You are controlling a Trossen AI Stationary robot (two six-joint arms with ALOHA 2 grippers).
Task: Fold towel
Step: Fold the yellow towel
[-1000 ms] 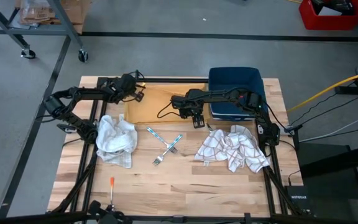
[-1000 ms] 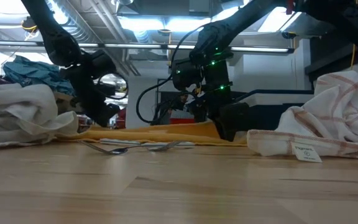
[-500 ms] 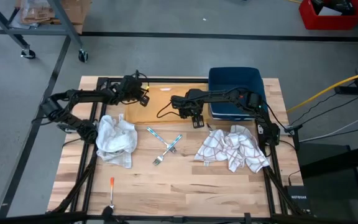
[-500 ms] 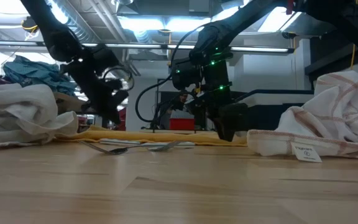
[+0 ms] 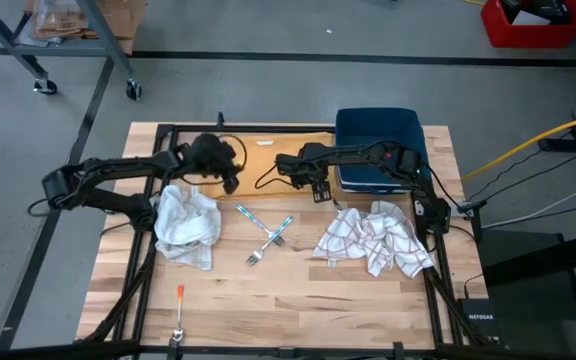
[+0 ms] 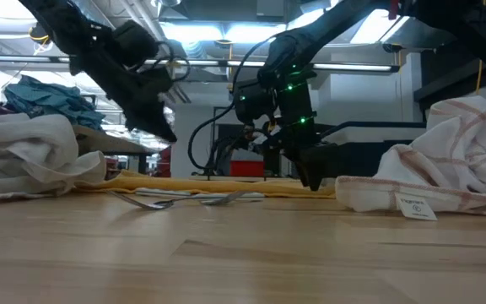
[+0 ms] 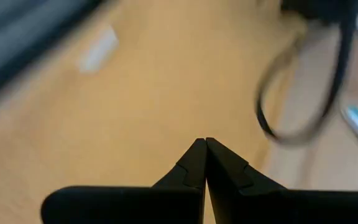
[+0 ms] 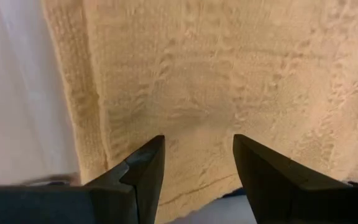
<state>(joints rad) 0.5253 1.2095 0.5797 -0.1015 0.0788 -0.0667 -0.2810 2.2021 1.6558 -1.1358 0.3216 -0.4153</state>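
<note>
Towel (image 5: 258,165), yellow, lies flat at the desk's (image 5: 298,300) far edge. My left end effector (image 5: 230,183), pinched together, empty, has lifted off it; right end effector (image 8: 194,163) hovers apart over its edge, ready to grasp.

The mustard-yellow terry-cloth towel (image 5: 263,160) lies flat on the wooden table, spread out toward the far side, its nubbly looped pile showing plainly in the right wrist view (image 8: 229,93). One straight hemmed edge of it runs just beyond the right gripper's (image 8: 191,168) parted fingertips, which stand directly over the cloth near that edge. The left gripper's (image 7: 204,152) closed fingers (image 7: 191,165) hang above the towel's other end, apart from its surface.
</note>
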